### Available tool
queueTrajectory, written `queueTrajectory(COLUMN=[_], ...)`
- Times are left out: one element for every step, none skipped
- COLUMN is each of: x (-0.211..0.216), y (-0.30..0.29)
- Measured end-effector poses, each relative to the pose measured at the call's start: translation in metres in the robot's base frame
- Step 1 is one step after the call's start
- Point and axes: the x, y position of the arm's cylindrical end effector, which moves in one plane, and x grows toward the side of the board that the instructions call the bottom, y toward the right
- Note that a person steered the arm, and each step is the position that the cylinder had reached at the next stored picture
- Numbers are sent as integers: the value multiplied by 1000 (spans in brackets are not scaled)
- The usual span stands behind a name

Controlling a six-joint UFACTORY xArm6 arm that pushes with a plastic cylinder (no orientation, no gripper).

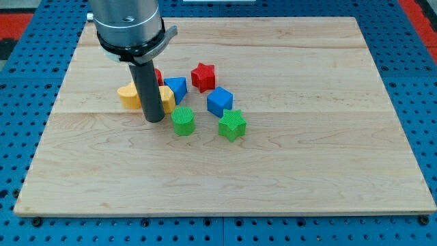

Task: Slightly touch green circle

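The green circle block (183, 121) stands on the wooden board (225, 164) near its middle. My tip (155, 120) rests on the board just to the view's left of it, a small gap apart. A green star block (232, 125) lies to the view's right of the circle. The dark rod hides part of the yellow blocks behind it.
A yellow block (128, 96) and another yellow block (167, 100) lie behind the rod. A blue block (177, 87), a blue cube (219, 102), a red star (203, 76) and a partly hidden red block (158, 76) cluster toward the view's top. Blue pegboard surrounds the board.
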Motion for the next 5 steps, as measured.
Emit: queueTrajectory(x=[0,0,0,6,23], y=[-3,-6,-6,-6,9])
